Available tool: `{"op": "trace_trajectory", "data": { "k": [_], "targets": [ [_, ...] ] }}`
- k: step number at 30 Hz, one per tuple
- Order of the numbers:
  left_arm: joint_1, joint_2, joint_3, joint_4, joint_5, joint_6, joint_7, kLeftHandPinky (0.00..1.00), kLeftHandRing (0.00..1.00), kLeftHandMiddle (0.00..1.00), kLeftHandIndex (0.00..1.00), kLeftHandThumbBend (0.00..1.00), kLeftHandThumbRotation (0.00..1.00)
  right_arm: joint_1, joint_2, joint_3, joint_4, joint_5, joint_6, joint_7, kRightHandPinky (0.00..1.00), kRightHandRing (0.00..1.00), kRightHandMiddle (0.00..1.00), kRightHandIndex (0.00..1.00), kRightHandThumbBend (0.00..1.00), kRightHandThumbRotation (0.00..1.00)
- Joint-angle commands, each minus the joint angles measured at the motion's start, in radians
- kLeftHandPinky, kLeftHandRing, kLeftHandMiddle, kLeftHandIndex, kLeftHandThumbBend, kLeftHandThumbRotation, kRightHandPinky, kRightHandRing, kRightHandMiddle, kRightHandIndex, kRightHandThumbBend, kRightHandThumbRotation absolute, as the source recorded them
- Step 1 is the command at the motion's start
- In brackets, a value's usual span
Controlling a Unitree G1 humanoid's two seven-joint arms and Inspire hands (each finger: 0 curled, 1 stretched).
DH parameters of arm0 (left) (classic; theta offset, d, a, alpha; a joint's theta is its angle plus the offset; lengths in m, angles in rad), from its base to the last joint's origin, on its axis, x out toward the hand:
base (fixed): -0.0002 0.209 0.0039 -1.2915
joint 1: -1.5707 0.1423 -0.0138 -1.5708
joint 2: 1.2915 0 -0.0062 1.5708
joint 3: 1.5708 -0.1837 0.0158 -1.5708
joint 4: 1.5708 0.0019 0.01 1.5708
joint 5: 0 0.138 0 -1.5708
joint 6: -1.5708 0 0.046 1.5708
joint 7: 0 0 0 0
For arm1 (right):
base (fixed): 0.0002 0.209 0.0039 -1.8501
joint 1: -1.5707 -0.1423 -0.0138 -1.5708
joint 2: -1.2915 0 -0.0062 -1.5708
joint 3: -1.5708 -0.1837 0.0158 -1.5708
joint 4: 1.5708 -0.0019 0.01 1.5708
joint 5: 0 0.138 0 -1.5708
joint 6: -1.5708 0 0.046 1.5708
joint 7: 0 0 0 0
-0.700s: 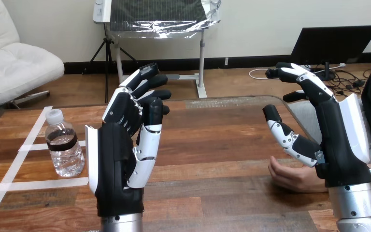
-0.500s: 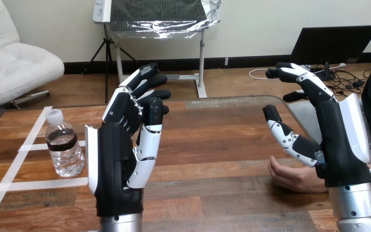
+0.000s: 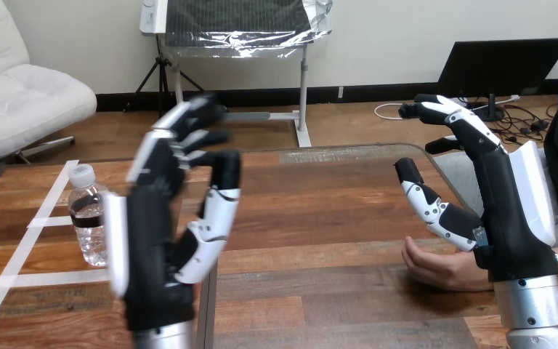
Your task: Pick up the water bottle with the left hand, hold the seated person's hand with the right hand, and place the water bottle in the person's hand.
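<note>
We cannot see the right side of the water bottle (image 3: 87, 218). The raised left hand (image 3: 149, 251) stands nearer to us and covers that edge, and we cannot tell whether the two touch. The fingers of this hand are hard to trace singly, but they point up, spread and loosely bent, with the thumb set apart and nothing between them. The forearm below it is cut off by the bottom edge of the view.

At the right, the person's hand (image 3: 436, 265) lies on the table (image 3: 320, 218) with its fingers loosely curled. Its wrist is hidden behind the right hand (image 3: 512, 211) and that hand's silver forearm. The right hand stands upright over it with its fingers stretched forward, its thumb held wide and its grasp empty. Whether its base touches the person's hand we cannot tell.

The bottle is clear plastic with a white cap and a dark band round its middle, and water shows in its lower part. It stands upright on the left part of the table, among the strips of white tape (image 3: 58, 278) and well apart from the person's hand.

We count one bottle, two robot hands, one hand of the person and three tape strips — one long and slanted, two crossing from it toward the bottle.
</note>
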Motion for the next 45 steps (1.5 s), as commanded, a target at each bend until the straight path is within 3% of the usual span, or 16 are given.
{"op": "trace_trajectory", "data": {
  "k": [1,11,22,28,34,45],
  "targets": [
    [0.031,-0.057,0.058,-0.051,0.052,-0.042,0.062,0.65,0.74,0.77,0.76,0.54,0.19,-0.069,0.003,-0.004,0.002,-0.001,-0.014,-0.010,0.61,0.78,0.83,0.73,0.36,0.00],
    [0.018,-0.057,0.145,-0.093,0.161,-0.001,0.162,0.71,0.79,0.80,0.79,0.58,0.11,-0.070,0.007,-0.001,0.005,0.006,-0.018,-0.009,0.61,0.78,0.83,0.73,0.36,0.00],
    [-0.007,-0.027,0.225,-0.107,0.199,0.054,0.190,0.82,0.87,0.88,0.86,0.62,0.13,-0.069,0.006,0.002,0.007,0.005,-0.018,-0.006,0.61,0.79,0.83,0.73,0.36,0.00],
    [-0.019,-0.010,0.264,-0.110,0.193,0.105,0.170,0.88,0.91,0.91,0.88,0.67,0.21,-0.069,0.005,0.003,0.008,0.003,-0.020,-0.007,0.60,0.79,0.83,0.73,0.37,0.00],
    [-0.046,0.021,0.297,-0.075,0.164,0.118,0.149,0.91,0.92,0.92,0.89,0.71,0.25,-0.070,0.004,0.003,0.011,-0.002,-0.022,-0.009,0.60,0.79,0.83,0.73,0.37,0.00],
    [-0.090,0.066,0.347,-0.016,0.087,0.190,0.067,0.96,0.95,0.95,0.92,0.77,0.32,-0.070,0.008,0.003,0.013,0.013,-0.023,-0.004,0.60,0.78,0.83,0.73,0.37,0.00]
  ]
}}
